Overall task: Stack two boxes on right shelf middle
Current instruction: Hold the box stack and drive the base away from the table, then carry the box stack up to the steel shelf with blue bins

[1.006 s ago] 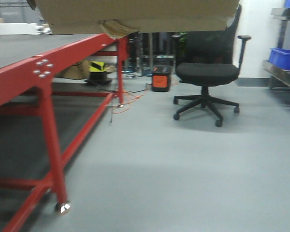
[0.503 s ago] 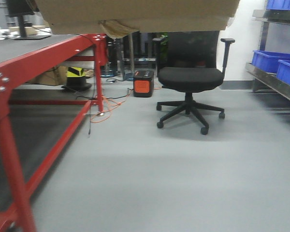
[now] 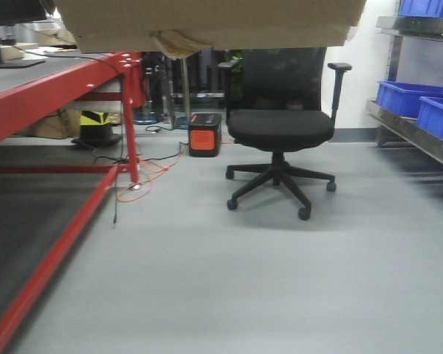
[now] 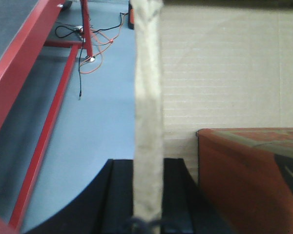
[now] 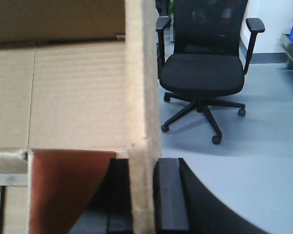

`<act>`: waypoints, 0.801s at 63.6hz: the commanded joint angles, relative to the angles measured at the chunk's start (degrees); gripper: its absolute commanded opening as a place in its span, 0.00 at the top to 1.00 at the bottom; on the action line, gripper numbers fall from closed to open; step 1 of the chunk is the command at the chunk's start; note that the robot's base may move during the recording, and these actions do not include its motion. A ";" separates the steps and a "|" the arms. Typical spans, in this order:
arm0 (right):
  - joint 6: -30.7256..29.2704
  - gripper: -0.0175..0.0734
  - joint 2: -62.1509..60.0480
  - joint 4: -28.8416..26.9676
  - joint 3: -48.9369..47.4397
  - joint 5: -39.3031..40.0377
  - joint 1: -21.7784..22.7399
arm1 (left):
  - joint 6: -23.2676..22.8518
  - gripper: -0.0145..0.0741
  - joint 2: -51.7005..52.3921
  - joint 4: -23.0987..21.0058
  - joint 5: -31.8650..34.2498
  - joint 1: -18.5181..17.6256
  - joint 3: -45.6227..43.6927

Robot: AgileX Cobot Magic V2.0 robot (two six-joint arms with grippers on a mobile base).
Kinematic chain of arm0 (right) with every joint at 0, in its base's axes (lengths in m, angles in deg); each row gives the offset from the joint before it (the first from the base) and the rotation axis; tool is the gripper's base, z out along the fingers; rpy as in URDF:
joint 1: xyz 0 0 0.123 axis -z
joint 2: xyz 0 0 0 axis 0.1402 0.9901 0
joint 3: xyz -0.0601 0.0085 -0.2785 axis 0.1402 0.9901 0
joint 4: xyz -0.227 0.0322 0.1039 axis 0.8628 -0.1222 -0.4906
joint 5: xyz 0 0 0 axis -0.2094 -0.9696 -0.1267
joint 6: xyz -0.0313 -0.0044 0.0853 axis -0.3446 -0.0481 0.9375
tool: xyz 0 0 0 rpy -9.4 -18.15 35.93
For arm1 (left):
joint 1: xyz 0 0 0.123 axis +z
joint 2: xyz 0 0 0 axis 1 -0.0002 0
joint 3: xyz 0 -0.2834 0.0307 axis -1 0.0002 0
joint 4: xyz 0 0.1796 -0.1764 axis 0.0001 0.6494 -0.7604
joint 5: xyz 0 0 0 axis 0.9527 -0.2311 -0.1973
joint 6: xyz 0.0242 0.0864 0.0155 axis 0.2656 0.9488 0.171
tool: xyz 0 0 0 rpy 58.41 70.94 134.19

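Note:
A wide brown cardboard box [image 3: 207, 18] is held up across the top of the front view, with torn yellowish tape [image 3: 179, 41] hanging below it. My left gripper [image 4: 148, 163] is shut on the box's left wall [image 4: 148, 87]. My right gripper [image 5: 144, 163] is shut on its right wall [image 5: 142, 87]. Inside lies a red-brown box, seen in the left wrist view [image 4: 249, 175] and the right wrist view [image 5: 63, 190]. The steel shelf [image 3: 417, 136] stands at the far right on grey uprights.
A red-framed table [image 3: 52, 96] runs along the left with cables beneath its far end and an orange-black unit [image 3: 204, 135] on the floor to the right of it. A black office chair [image 3: 280, 125] stands on the grey floor ahead. Blue bins [image 3: 410, 96] sit on the shelf.
The front view has swung right: the red table has slid left, the chair is nearer and more central, and more of the shelf shows. The box stays held in both grippers.

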 commanded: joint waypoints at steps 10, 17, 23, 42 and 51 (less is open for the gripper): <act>0.58 0.99 -1.51 1.35 -1.05 4.29 0.42 | -0.13 0.96 0.80 1.80 0.36 0.24 -0.64; 0.58 0.99 -1.51 1.35 -1.05 4.29 0.42 | -0.13 0.96 0.80 1.80 0.36 0.24 -0.64; 0.58 0.99 -1.51 1.35 -1.05 4.29 0.42 | -0.13 0.96 0.80 1.80 0.36 0.24 -0.64; 0.58 0.99 -1.51 1.35 -1.05 4.29 0.42 | -0.13 0.96 0.80 1.80 0.36 0.24 -0.64; 0.58 0.99 -1.51 1.35 -1.05 4.29 0.42 | -0.13 0.96 0.80 1.80 0.36 0.24 -0.64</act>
